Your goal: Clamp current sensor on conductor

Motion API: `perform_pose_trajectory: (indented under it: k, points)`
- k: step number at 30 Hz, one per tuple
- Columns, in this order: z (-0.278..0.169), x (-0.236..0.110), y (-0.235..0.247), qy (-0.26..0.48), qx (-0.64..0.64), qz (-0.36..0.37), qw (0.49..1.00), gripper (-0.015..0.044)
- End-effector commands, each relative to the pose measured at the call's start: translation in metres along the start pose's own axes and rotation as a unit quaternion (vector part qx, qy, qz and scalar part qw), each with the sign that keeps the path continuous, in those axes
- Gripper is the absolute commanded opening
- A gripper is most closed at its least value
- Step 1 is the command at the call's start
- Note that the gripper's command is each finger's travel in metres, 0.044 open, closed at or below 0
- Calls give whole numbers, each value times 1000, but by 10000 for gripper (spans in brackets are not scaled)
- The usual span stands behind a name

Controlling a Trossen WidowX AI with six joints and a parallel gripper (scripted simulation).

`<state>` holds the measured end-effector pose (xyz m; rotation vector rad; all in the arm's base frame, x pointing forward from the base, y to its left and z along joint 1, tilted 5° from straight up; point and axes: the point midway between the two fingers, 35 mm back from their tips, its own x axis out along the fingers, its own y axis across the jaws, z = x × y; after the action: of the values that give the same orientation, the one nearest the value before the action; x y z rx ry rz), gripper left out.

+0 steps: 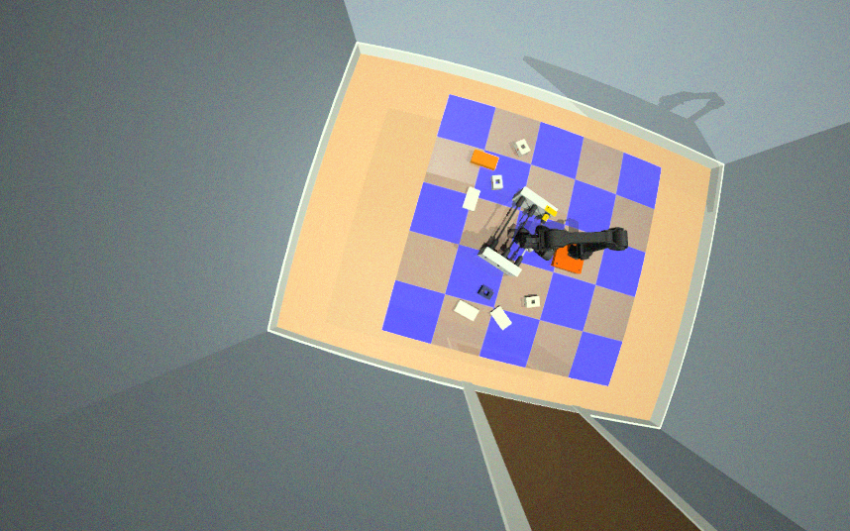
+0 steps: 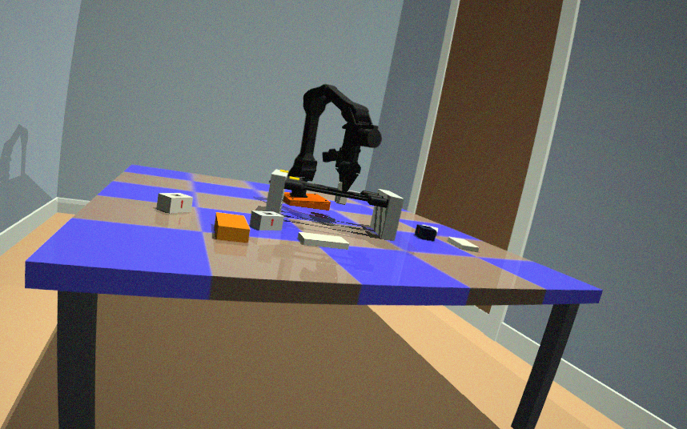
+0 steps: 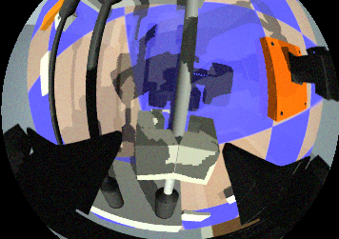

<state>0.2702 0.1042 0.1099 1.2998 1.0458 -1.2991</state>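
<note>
The grey split-core sensor (image 3: 189, 157) (image 2: 341, 199) sits round the light grey conductor (image 3: 185, 62), its two halves still open at the bottom. That conductor ends in a yellow marker (image 1: 549, 211) at the far post (image 1: 538, 197) (image 2: 277, 187). I cannot read the sensor's arrow. Two black conductors (image 3: 101, 49) run parallel on the left, between that post and the near post (image 1: 499, 261) (image 2: 389, 214). My gripper (image 3: 173, 143) (image 2: 347, 180) (image 1: 522, 241) is open, with a finger on each side of the sensor, apart from it. In the top view the arm hides the sensor.
The arm's orange base plate (image 2: 306, 201) (image 1: 568, 262) (image 3: 281, 84) lies behind the conductors. White boxes with red arrows (image 2: 174, 202) (image 2: 267, 219), an orange block (image 2: 231, 226) (image 1: 484, 159), flat white pieces (image 2: 323, 239) (image 2: 462, 243) and a dark blue piece (image 2: 426, 230) (image 1: 483, 289) lie around the checkered table (image 2: 122, 250).
</note>
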Motion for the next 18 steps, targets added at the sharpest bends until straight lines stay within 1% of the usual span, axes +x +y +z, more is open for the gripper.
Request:
perform_pose_trajectory:
  k: [1, 15, 17, 18]
  points:
    - [0, 8, 0, 0, -3, -1, 1000, 440]
    - [1, 30, -1, -1, -3, -1, 1000, 440]
    - [1, 31, -1, -1, -3, -1, 1000, 440]
    - [0, 26, 0, 0, 0, -1, 1000, 433]
